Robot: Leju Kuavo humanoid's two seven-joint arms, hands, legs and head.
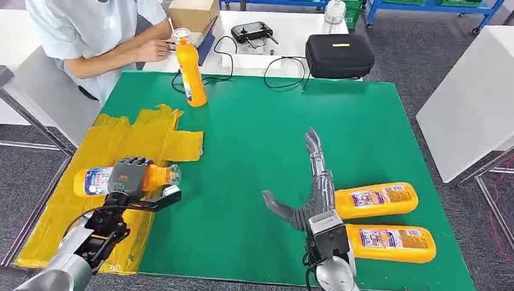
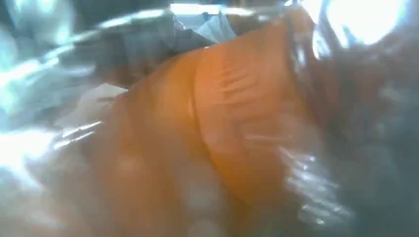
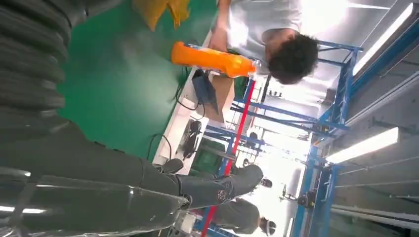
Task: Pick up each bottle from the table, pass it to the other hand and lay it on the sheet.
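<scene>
Step in hand looks like the lay-down: left hand (image 1: 128, 176) is wrapped around an orange plastic bottle with a blue-white label (image 1: 97, 180), held on its side over the crumpled yellow sheet (image 1: 121, 136) at the near left of the green table mat (image 1: 260, 121). Right hand (image 1: 306, 194) is empty, fingers spread. 2 more orange bottles (image 1: 376, 200) lie at near right; 1 upright bottle (image 1: 189, 70) stands far left by a person (image 1: 97, 30). Next: release onto the sheet, then right hand takes a near-right bottle.

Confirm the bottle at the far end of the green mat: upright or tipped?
Upright. The far orange bottle stands on its base at the green mat's far edge, cap up, untouched by either robot hand.
</scene>
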